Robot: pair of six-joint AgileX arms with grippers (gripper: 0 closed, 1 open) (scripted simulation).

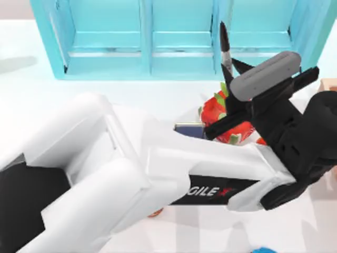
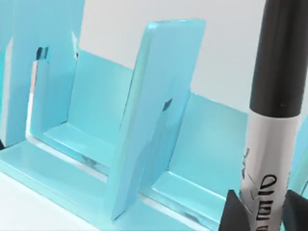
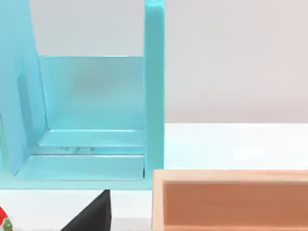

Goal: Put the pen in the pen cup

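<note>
The left gripper (image 1: pixel 234 100) stood clamped on the thin black pen with silvery-white barrel (image 1: pixel 225 48), which rose beyond its fingertips toward the turquoise divided rack (image 1: pixel 110 39), above a red strawberry (image 1: pixel 213 112).

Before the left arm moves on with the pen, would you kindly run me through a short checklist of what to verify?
1. Pen held by the left gripper: ok; the fingers clamp its barrel in the left wrist view.
2. Pen lifted off the table: ok; it points up in front of the teal organiser.
3. Pen cup located: ok; a blue corner peeks out beside the left arm.
4. Pen above the cup opening: cannot tell; the arm covers most of the cup.
5. Strawberry near the cup: not ok; it sits close by.
</note>
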